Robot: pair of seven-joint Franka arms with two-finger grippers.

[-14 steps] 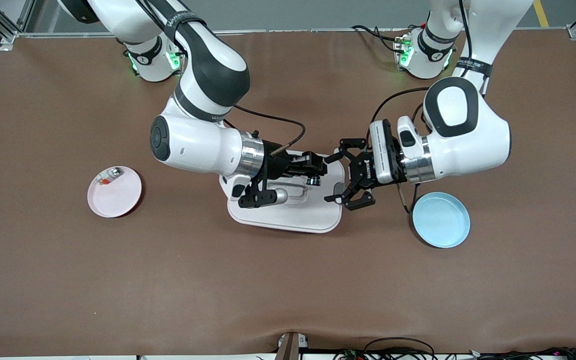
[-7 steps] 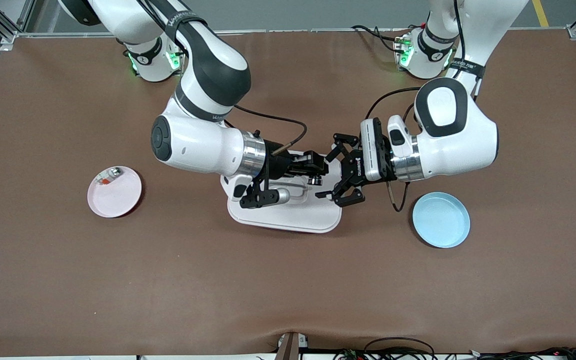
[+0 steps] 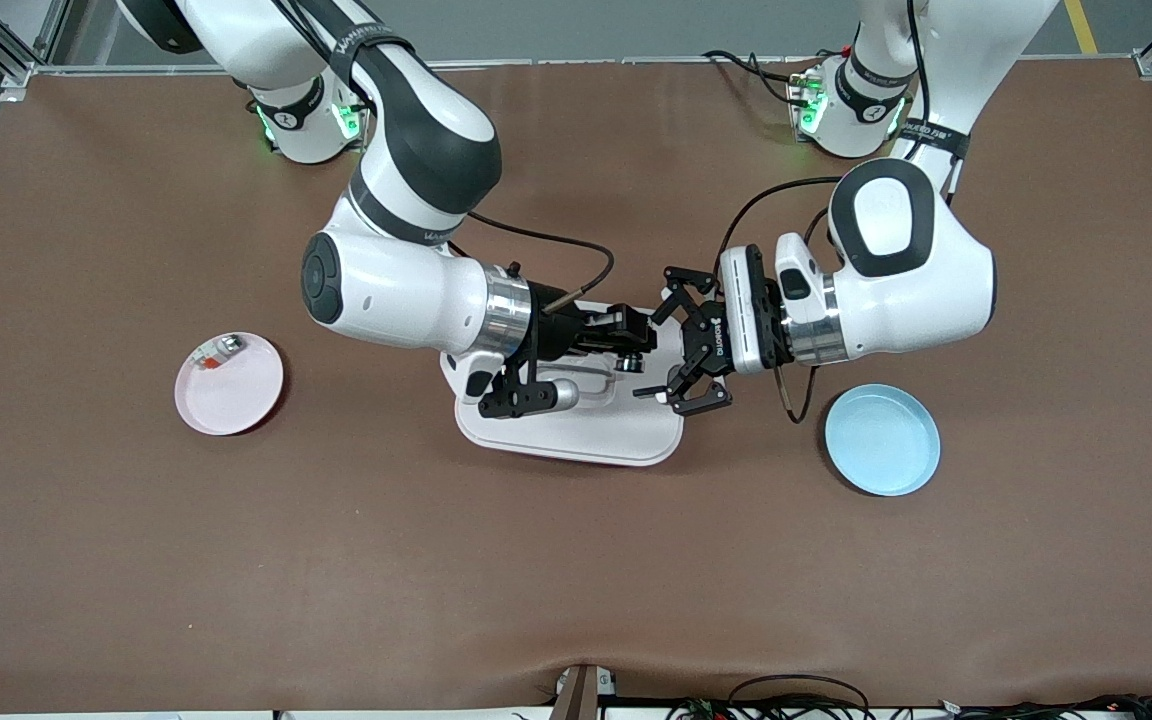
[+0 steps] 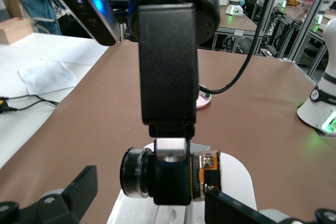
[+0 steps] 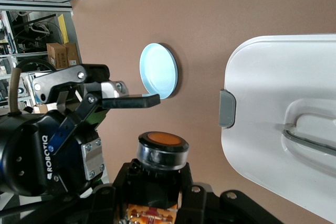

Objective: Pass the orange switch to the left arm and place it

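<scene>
My right gripper (image 3: 633, 345) is shut on the orange switch (image 3: 626, 362) and holds it sideways over the white box (image 3: 576, 425). In the right wrist view the switch (image 5: 161, 153) sits between my right gripper's (image 5: 160, 195) jaws, its round end out. My left gripper (image 3: 658, 351) is open over the box's edge toward the left arm's end, with a finger on each side of the switch. In the left wrist view the switch (image 4: 173, 174) hangs from the right gripper's finger (image 4: 168, 66), and my left gripper (image 4: 155, 208) stands open around it. I cannot tell if its fingers touch it.
A pink plate (image 3: 236, 395) holding a small clear-and-silver piece (image 3: 217, 353) lies toward the right arm's end. An empty blue plate (image 3: 881, 440) lies toward the left arm's end, beside the box; it also shows in the right wrist view (image 5: 159, 70).
My left gripper has moved only slightly toward the right gripper, and its open fingers flank the switch. The right gripper has barely moved.
</scene>
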